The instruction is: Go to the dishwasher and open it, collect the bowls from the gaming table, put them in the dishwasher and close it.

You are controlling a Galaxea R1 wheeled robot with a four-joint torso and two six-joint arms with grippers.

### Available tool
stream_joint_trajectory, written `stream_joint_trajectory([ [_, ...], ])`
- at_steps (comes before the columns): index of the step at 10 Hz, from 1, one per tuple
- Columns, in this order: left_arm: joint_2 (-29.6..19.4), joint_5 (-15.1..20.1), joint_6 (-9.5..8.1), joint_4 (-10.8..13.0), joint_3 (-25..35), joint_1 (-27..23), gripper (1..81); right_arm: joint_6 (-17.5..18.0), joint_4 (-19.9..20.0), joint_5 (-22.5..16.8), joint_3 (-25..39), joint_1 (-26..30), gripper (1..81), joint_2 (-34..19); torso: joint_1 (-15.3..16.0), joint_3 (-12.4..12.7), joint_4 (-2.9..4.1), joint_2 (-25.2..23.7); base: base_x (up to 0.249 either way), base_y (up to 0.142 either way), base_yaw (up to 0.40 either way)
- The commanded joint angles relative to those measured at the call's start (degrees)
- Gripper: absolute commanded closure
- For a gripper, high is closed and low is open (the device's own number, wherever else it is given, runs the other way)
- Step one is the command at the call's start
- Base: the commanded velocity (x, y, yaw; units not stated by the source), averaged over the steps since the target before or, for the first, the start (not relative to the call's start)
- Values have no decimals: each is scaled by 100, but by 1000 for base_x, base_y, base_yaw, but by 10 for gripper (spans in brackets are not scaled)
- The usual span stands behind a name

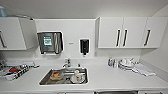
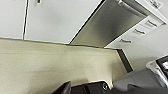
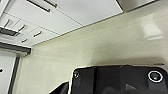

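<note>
The brushed-steel dishwasher front (image 2: 113,23) shows in the left wrist view, set flush among white cabinet doors (image 2: 57,18), and its door is closed. Its horizontal bar handle (image 2: 130,7) runs along the top edge, so the long axis of the handle follows the line of the cabinet fronts. Beside it sits a stack of white drawers (image 2: 140,30) with dark slim pulls. Pale, glossy floor (image 2: 55,65) lies between the appliance and the robot's dark wrist plate, so the dishwasher stands well apart from the left pincer; whether that pincer is open or closed cannot be told. In the right wrist view a corner of the steel front (image 3: 135,3) peeks in at the edge, again across a stretch of pale floor from the arm, and the right pincer's state cannot be told either. Up in the head view, a white countertop (image 1: 112,78) carries a steel sink (image 1: 45,79) holding dirty dishes, with a tap behind it. On the wall hang a steel paper-towel dispenser (image 1: 50,42) and a black soap dispenser (image 1: 84,46). White wall cupboards (image 1: 127,32) hang on the right.
</note>
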Motion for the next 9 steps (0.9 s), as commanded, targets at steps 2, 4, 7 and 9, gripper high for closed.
stream_joint_trajectory([
  [2,-771,138,-50,116,1011,-965,10,237,14,-248,503,891,10,-629,455,-617,0,-711,0,0,0],
  [4,-815,234,-50,90,1055,-1079,10,333,22,-248,662,1049,10,-787,1032,-1459,0,-1609,0,0,0],
  [7,-912,453,-50,81,1073,-1324,10,456,22,-239,828,1243,10,-919,1067,-1513,0,-1664,0,0,0],
  [9,-990,682,-59,80,1212,-1597,10,509,14,-222,925,1331,10,-954,1324,-1891,0,-2068,0,0,0],
])
